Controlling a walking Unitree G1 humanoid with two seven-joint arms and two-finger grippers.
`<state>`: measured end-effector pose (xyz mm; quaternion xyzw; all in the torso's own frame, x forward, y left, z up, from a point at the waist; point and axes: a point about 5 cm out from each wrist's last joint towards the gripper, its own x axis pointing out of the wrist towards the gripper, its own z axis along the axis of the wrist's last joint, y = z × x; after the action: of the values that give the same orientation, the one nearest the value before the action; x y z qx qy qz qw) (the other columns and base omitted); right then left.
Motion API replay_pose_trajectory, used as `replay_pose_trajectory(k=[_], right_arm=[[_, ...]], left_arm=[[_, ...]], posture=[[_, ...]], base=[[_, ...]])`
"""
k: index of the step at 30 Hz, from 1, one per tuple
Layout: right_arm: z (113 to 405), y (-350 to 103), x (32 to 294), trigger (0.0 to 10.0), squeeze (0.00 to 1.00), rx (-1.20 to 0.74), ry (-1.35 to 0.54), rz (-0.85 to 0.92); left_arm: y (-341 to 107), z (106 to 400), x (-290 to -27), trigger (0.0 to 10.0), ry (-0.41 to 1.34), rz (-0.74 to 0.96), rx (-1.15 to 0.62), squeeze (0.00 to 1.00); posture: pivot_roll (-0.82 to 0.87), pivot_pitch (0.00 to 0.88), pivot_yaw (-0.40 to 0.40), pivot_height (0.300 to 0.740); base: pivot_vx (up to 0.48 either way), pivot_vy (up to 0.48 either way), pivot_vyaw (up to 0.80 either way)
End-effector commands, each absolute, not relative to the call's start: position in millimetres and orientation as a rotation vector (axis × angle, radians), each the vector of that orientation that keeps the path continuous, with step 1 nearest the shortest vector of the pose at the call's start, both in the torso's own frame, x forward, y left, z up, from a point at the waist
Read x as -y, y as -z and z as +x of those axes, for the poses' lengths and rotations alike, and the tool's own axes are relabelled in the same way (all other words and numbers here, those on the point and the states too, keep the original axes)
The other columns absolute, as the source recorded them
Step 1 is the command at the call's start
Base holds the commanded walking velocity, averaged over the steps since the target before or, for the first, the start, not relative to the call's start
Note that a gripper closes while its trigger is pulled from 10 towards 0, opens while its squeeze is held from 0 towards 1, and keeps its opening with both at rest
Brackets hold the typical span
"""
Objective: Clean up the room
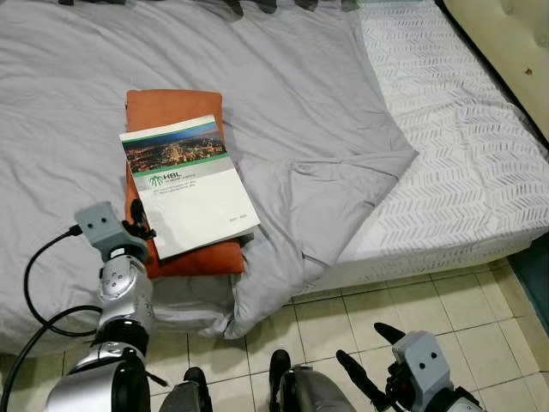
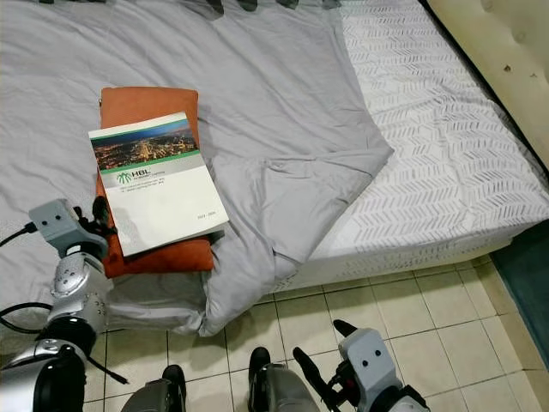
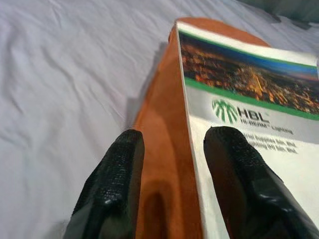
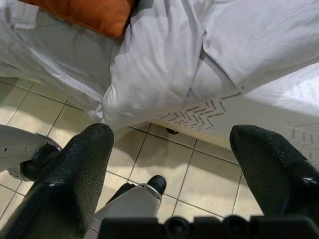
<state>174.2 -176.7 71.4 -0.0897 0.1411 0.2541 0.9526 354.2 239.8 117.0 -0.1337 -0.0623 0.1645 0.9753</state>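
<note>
An orange cushion (image 1: 171, 107) lies on the grey duvet (image 1: 300, 94) of the bed. A white brochure (image 1: 189, 184) with a city photo and a green band rests on top of it. My left gripper (image 3: 172, 144) is open at the cushion's near left edge; one finger (image 3: 117, 169) is over the orange fabric and the other (image 3: 239, 164) over the brochure's corner. In the left eye view that gripper (image 1: 137, 219) sits beside the cushion. My right gripper (image 1: 364, 343) hangs open low over the tiled floor, holding nothing.
The duvet's corner droops over the bed's front edge (image 1: 257, 300). A white patterned sheet (image 1: 463, 146) covers the right of the mattress, with a cream headboard (image 1: 515, 43) beyond. Beige floor tiles (image 1: 343, 318) lie below, a dark rug (image 1: 536, 275) at right, and a black cable (image 1: 34, 275) by my left arm.
</note>
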Motion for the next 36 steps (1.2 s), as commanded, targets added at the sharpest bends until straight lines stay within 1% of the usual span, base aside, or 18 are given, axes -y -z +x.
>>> replay_pose_trajectory(k=[1,7,8,11,15,18,25,29,30,36], right_arm=[[167,-67,179,10.0,0.0,-0.321,-0.511,-0.177],[167,-67,179,10.0,0.0,-0.321,-0.511,-0.177],[167,-67,179,10.0,0.0,-0.322,-0.512,-0.176],[168,-67,180,10.0,0.0,-0.32,-0.521,-0.179],[170,-68,177,10.0,0.0,-0.305,-0.537,-0.168],[185,-66,177,10.0,0.0,-0.261,-0.533,-0.195],[195,-70,173,10.0,0.0,-0.23,-0.537,-0.21],[193,-69,171,10.0,0.0,-0.231,-0.543,-0.207],[191,-68,171,10.0,0.0,-0.234,-0.544,-0.207],[188,-65,170,10.0,0.0,-0.238,-0.545,-0.203]], left_arm=[[-101,348,-240,10.0,-0.344,-0.316,0.065,0.0],[-101,348,-240,10.0,-0.344,-0.316,0.065,0.0],[-97,348,-238,10.0,-0.344,-0.341,0.043,0.0],[-69,341,-215,10.0,-0.325,-0.47,-0.078,0.0],[-62,338,-212,10.0,-0.326,-0.494,-0.111,0.0],[-57,335,-212,10.0,-0.335,-0.532,-0.133,0.0],[-57,337,-209,10.0,-0.31,-0.547,-0.133,0.0],[-57,338,-202,10.0,-0.274,-0.524,-0.159,0.0],[-55,338,-201,0.0,-0.276,-0.522,-0.166,0.0],[-51,336,-201,0.0,-0.285,-0.527,-0.198,0.0]], posture=[[-0.28,0.381,-0.125,0.74],[-0.28,0.381,-0.125,0.74],[-0.28,0.38,-0.128,0.74],[-0.3,0.368,-0.136,0.74],[-0.3,0.363,-0.13,0.74],[-0.29,0.361,-0.124,0.74],[-0.29,0.365,-0.127,0.74],[-0.29,0.366,-0.13,0.74],[-0.29,0.366,-0.13,0.74],[-0.29,0.366,-0.13,0.74]], base=[[0.0,0.0,0.0],[0.0,0.0,0.0],[0.0,0.0,0.0],[0.0,0.0,0.0],[0.0,0.0,0.0],[0.0,0.0,0.0],[0.0,0.0,0.0],[0.0,0.0,0.0],[0.0,0.0,0.0],[0.0,0.0,0.0]])
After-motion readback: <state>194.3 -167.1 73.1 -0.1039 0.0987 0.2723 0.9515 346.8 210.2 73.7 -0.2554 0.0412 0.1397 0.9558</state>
